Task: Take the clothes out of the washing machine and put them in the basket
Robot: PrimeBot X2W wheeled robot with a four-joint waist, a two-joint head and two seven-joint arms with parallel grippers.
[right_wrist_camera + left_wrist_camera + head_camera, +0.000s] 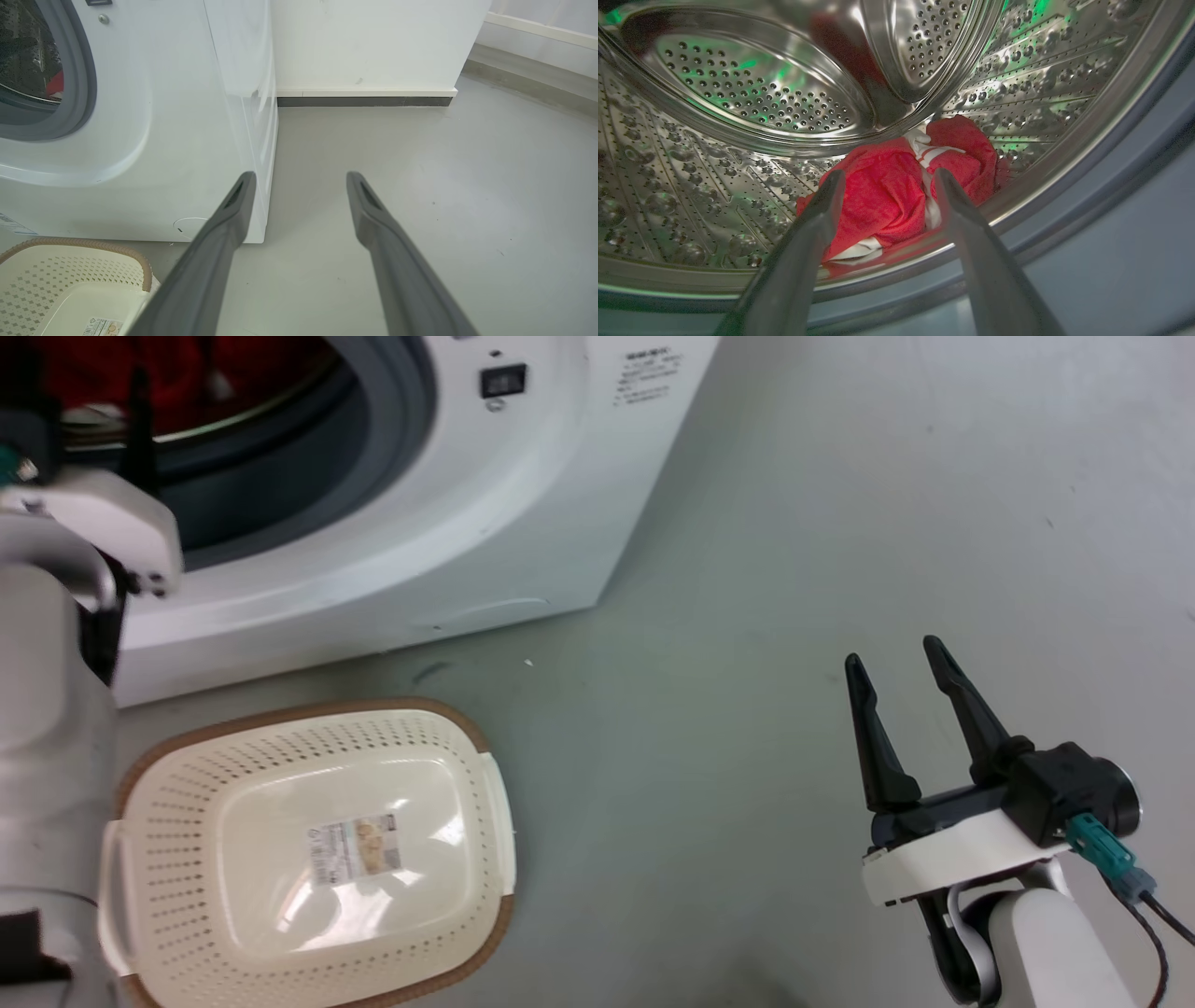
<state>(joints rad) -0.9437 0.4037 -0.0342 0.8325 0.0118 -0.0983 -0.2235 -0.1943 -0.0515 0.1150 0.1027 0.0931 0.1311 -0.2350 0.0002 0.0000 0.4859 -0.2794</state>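
The clothes (882, 196) lie bunched low in the steel drum (752, 93), red with white trim. How many pieces make the heap is hard to tell, and its lower edge is cut off by the drum's lip. In the head view only a dark red patch shows at the top edge, inside the grey rubber ring (401, 411). The washing machine (523, 504) is cropped at the top and left, and its printed labels are too small to read.

The left gripper (889, 171) reaches into the porthole with its fingers spread wide, framing the heap. They grasp nothing, and whether the tips touch the fabric cannot be told. The pale left forearm (47, 709) lies just left of the basket (187, 784). The right gripper (892, 651) hangs over bare floor well to the right of the machine, fingers parted and holding nothing.

The basket stands on the floor just in front of the machine, with the label sticker (353, 849) on its base in sight. The floor (747, 663) is smooth pale grey with a few small marks. A white wall (373, 42) with a dark skirting strip (364, 101) runs behind the machine.
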